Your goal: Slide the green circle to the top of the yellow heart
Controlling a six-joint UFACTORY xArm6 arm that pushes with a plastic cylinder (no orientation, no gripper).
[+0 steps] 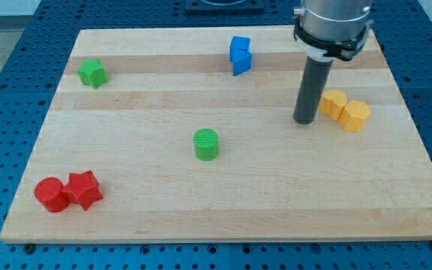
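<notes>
The green circle (206, 144) stands near the middle of the wooden board (276, 202). The yellow heart (334, 103) lies at the view's right, touching a yellow hexagon-like block (355, 115) on its right. My tip (303, 121) rests on the board just left of the yellow heart, close to it, and well to the right of and slightly above the green circle.
A blue block (240, 55) sits near the view's top centre. A green star (92, 73) lies at the top left. A red circle (51, 195) and a red star (84, 189) touch each other at the bottom left.
</notes>
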